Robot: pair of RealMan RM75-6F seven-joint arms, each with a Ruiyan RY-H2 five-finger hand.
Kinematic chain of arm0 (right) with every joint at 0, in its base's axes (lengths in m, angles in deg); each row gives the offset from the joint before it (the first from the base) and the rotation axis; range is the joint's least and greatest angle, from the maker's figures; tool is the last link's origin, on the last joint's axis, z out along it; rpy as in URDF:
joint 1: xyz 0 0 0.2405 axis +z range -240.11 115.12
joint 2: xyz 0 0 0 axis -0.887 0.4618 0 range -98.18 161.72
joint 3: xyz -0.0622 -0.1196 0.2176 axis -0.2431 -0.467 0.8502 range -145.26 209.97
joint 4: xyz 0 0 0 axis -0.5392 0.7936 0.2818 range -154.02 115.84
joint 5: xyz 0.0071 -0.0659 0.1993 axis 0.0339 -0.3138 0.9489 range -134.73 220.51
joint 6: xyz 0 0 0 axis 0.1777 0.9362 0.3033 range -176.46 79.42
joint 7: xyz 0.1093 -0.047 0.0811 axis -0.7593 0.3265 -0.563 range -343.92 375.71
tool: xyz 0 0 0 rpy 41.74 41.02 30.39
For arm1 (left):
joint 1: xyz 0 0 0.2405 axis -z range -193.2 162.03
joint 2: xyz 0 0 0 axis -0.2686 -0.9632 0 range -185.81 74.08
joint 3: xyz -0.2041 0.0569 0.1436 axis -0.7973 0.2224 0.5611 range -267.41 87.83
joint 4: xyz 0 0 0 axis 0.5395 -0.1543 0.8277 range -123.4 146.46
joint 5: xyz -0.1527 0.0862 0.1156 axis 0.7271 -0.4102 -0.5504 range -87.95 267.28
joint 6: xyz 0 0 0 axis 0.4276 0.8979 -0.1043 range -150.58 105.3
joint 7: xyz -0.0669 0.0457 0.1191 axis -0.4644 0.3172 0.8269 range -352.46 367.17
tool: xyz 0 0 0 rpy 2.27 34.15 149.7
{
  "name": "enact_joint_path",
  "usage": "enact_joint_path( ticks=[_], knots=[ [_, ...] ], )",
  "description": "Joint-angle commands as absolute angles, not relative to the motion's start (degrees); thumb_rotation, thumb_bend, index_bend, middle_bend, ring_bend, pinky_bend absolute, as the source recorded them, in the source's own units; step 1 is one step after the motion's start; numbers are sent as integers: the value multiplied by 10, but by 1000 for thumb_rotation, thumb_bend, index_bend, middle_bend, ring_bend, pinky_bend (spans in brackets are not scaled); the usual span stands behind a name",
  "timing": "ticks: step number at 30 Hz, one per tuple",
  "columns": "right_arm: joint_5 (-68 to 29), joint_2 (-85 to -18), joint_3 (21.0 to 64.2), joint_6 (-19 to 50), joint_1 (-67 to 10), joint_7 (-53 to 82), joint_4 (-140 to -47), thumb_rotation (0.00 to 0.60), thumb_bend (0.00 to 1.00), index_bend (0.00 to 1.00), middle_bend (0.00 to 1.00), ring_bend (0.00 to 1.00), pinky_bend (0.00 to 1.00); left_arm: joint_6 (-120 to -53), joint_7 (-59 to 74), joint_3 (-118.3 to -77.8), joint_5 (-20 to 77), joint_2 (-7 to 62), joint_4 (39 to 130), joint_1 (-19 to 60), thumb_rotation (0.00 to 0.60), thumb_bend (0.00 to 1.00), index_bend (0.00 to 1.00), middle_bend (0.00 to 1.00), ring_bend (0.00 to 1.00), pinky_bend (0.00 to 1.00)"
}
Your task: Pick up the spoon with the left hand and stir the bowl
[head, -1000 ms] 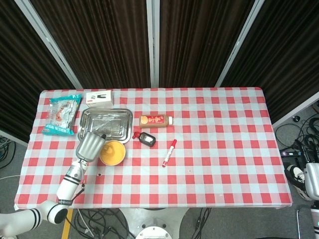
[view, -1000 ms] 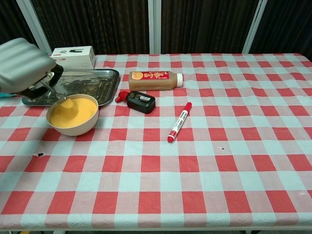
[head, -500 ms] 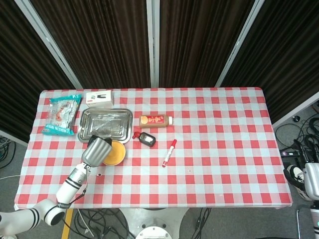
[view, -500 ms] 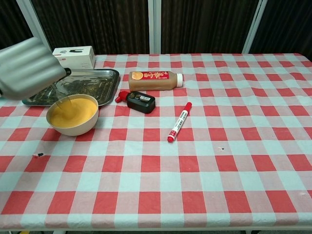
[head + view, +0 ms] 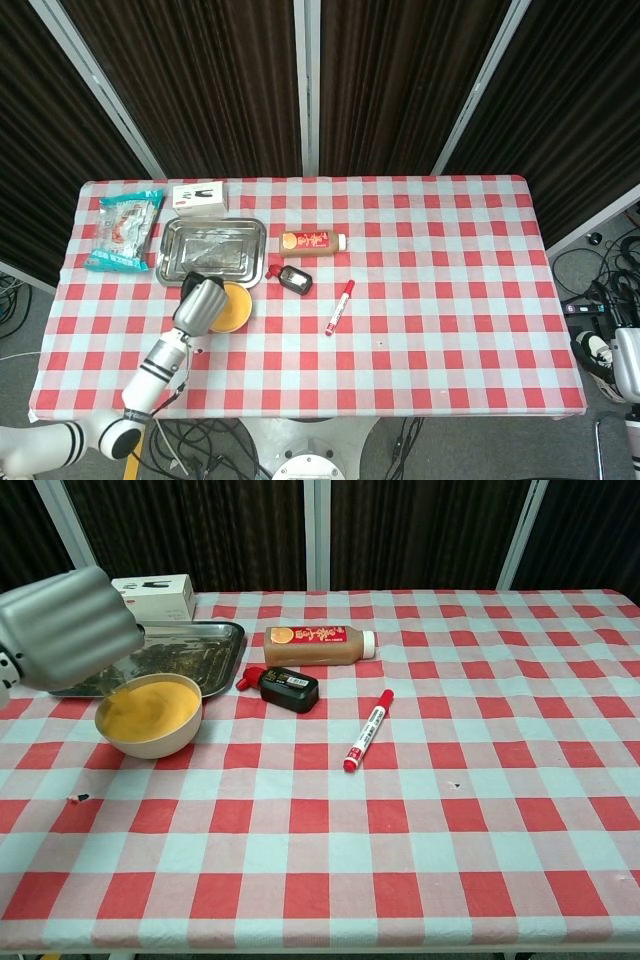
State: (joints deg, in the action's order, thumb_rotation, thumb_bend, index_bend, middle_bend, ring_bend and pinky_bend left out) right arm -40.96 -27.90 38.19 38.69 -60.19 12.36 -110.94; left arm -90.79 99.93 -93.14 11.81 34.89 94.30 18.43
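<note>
Two cameras show the left robot hand (image 5: 62,628) poised over the near-left rim of the bowl (image 5: 150,718), with its grey back turned to both lenses. Its fingers curl downward, and they hold the spoon, whose end dips into the contents of the bowl. The bowl, cream outside and filled with a yellow-orange contents, sits toward the left side of the counter (image 5: 420,810), which is covered in a red-and-white checked cloth. Just beyond the bowl, farther from the robot, lies a metal tray (image 5: 190,650), and past the tray's far-left corner stands a small white box (image 5: 155,595). In the head view a blue-and-white snack packet (image 5: 125,230) lies left of the tray, near the counter's left edge. To the right of the tray a brown bottle (image 5: 315,643) lies on its side with its white cap pointing right. Just in front of it rests a small black device (image 5: 288,688) with a red piece at its left end. A red marker (image 5: 367,730) lies diagonally to the right of that, apart from the other items. The right robot hand (image 5: 625,365) appears only as a grey shape at the far right edge of the head view, off the counter, and its state cannot be made out.
</note>
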Motion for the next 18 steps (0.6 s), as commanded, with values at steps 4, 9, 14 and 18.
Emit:
enact_joint_path(
  ticks=[4, 9, 14, 18],
  knots=[
    [-410, -279, 382, 391, -604, 117, -1105, 600, 195, 61, 233, 18, 65, -914, 1099, -940, 189, 344, 1019, 191, 600, 428, 742, 963, 965, 1000],
    [-413, -279, 381, 393, -606, 116, -1105, 600, 193, 61, 234, 18, 65, -916, 1121, -934, 192, 355, 1016, 205, 600, 429, 743, 965, 965, 1000],
    [-413, -278, 380, 399, -611, 114, -1105, 600, 193, 61, 234, 17, 66, -907, 1018, -919, 106, 354, 981, 230, 600, 429, 741, 979, 968, 1000],
    [-412, -277, 380, 402, -613, 114, -1106, 600, 193, 61, 234, 18, 65, -916, 905, -900, 35, 356, 930, 238, 600, 429, 741, 983, 967, 1000]
  ],
)
